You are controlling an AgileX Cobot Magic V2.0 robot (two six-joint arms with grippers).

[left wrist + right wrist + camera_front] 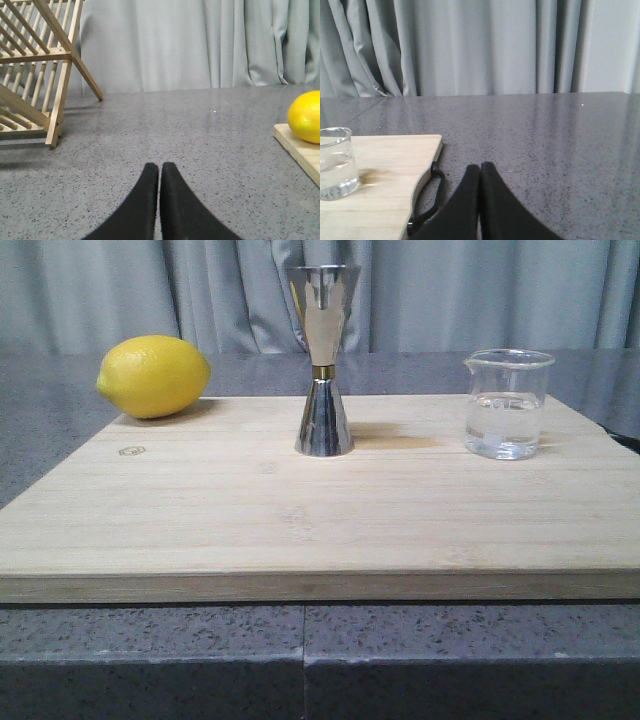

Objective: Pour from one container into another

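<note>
A small clear glass beaker [507, 404] with clear liquid in it stands at the back right of the wooden board [300, 530]; the right wrist view shows the beaker [336, 163] too. A tall steel jigger [323, 360] with a gold band at its waist stands upright at the board's back middle. My left gripper [159, 167] is shut and empty over the grey counter, left of the board. My right gripper [480, 167] is also shut and empty, over the counter just right of the board. Neither gripper appears in the front view.
A yellow lemon [154, 376] lies on the board's back left corner, with the lemon [306, 116] also showing in the left wrist view. A wooden drying rack [37, 70] stands on the counter further left. A black handle [431, 195] sits at the board's right edge. Grey curtains hang behind.
</note>
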